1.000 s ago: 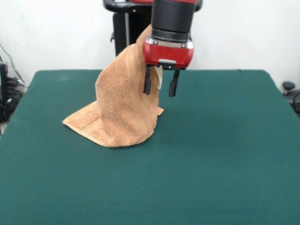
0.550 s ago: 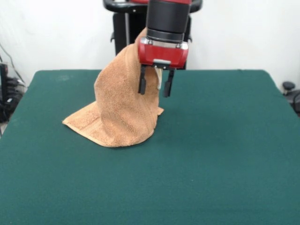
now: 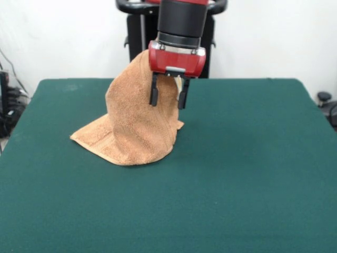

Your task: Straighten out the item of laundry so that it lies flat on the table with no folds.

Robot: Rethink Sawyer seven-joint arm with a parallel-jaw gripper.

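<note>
You're looking at the green bench [image 3: 253, 174], and the only thing on it is sitting left of centre. Starting at about 9 o'clock from the middle, the towel [image 3: 134, 124] is spreading its lower edge on the felt, with a flat corner pointing out to the left and a rounded fold bulging toward 6 o'clock. From there it's rising in a tall cone toward 12 o'clock, bunched and creased, its top draped up against the red gripper body. A small pale patch, probably the label, is showing just under that red body between the fingers. Moving right, the gripper [image 3: 168, 96] is hanging at the towel's upper right side, its two black fingers [image 3: 154, 95] standing apart with cloth visible behind them; you can't tell whether they're actually pinching any fabric. To the right of the gripper, toward 3 o'clock, the bench is carrying only bare felt out to its edge.
</note>
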